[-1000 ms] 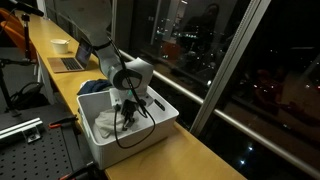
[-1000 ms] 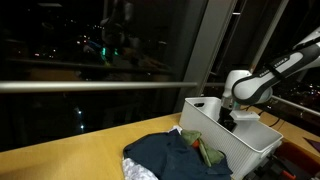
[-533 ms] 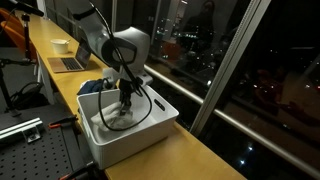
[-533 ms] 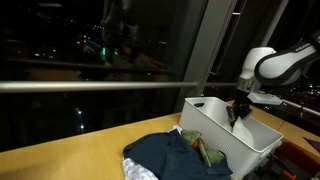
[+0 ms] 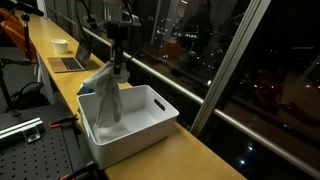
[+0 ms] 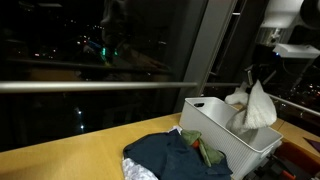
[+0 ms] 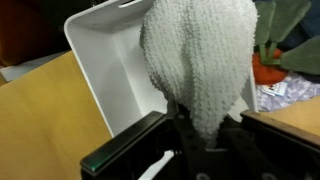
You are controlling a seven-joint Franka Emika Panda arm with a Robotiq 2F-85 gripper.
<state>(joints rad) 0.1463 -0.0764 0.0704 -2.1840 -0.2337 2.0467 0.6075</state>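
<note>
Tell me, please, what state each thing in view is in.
Towel: lifted, hanging limp from the jaws over the bin.
Jaws: shut on the towel's top.
Bin: upright, open-topped.
Clothes: heaped beside the bin.
Laptop: open.

Night bench beside a glass wall
A long wooden counter [image 5: 195,152] runs from upper left to lower right beside tall dark windows [image 5: 265,60] dotted with city lights, split by a grey post [image 5: 228,70]. A laptop [image 5: 68,62] and white bowl [image 5: 60,45] sit at upper left; a perforated metal plate [image 5: 35,155] fills the lower left.
</note>
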